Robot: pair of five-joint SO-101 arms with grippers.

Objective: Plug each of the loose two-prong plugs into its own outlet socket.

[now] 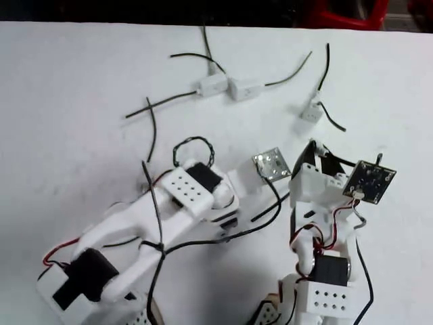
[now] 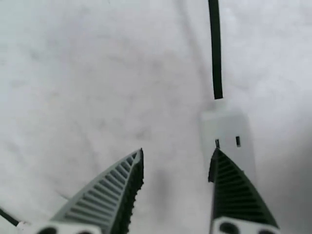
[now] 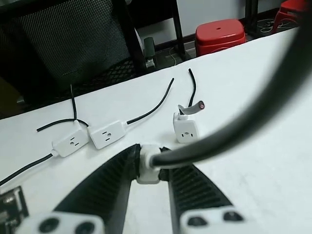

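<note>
Right pincer (image 3: 148,158) is clamped on a white plug (image 3: 146,170), not yet seated. Left pincer (image 2: 177,156) gapes wide and empty, a slotted socket (image 2: 228,129) just beside 1 fingertip. Farther across the counter (image 3: 253,97), 3 far sockets (image 3: 105,135) show bare slots, but each already has a plug in, so part of the plugging looks done.

Ahead of right gripper (image 3: 150,152): bare table (image 3: 243,161) open right up to the single socket (image 3: 185,129) | black cord (image 3: 273,97) of its pinched plug (image 3: 147,168) arcs across that lane | left gripper (image 2: 177,153): bare gap between spread fingers, white slotted block (image 2: 226,126) just beside one fingertip | between the arms: black cables (image 1: 270,210) draped across.
</note>
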